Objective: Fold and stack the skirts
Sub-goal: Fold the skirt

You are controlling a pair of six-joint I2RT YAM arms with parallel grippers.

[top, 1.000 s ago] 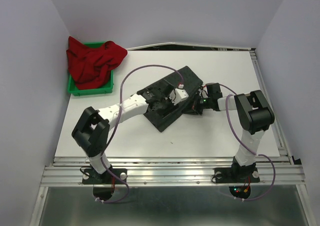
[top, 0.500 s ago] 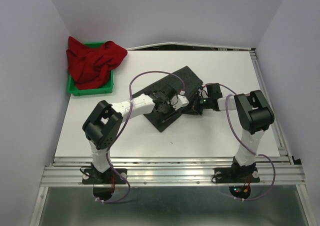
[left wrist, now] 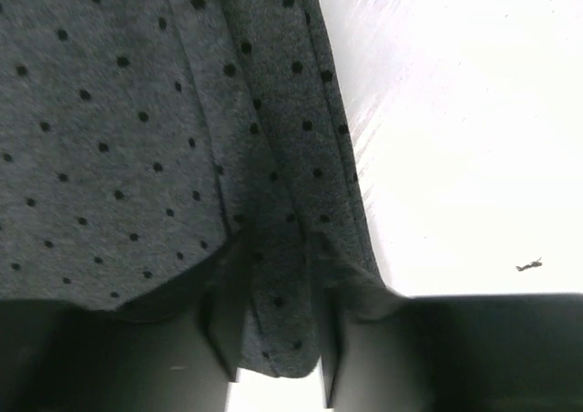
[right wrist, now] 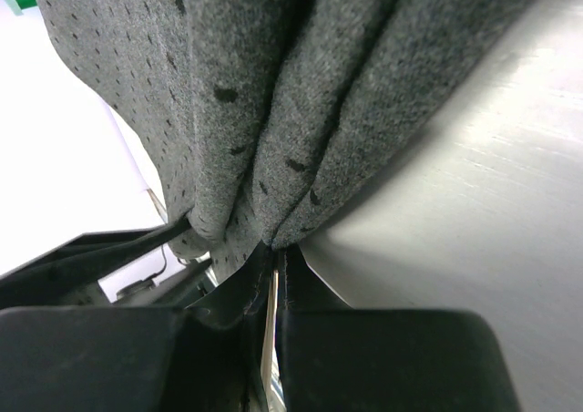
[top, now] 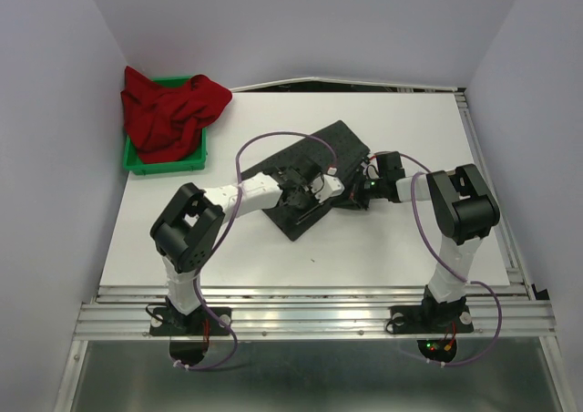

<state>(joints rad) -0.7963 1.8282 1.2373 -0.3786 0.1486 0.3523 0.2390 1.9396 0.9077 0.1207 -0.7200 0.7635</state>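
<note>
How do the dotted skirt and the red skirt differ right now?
The charcoal dotted skirt lies flat on the table; the plain red skirt is a crumpled heap spilling over the green bin. The dotted skirt is in both hands' reach: the right hand pinches a fold and the left hand straddles its edge. The red skirt is untouched. Both are soft cloth, and neither is stacked yet.

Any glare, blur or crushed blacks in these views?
Top external: sharp, evenly lit, but the black skirt reads nearly flat. Left wrist: table blown out white, skirt dots crisp. Right wrist: near cloth slightly soft, table shows streaky sheen.
</note>
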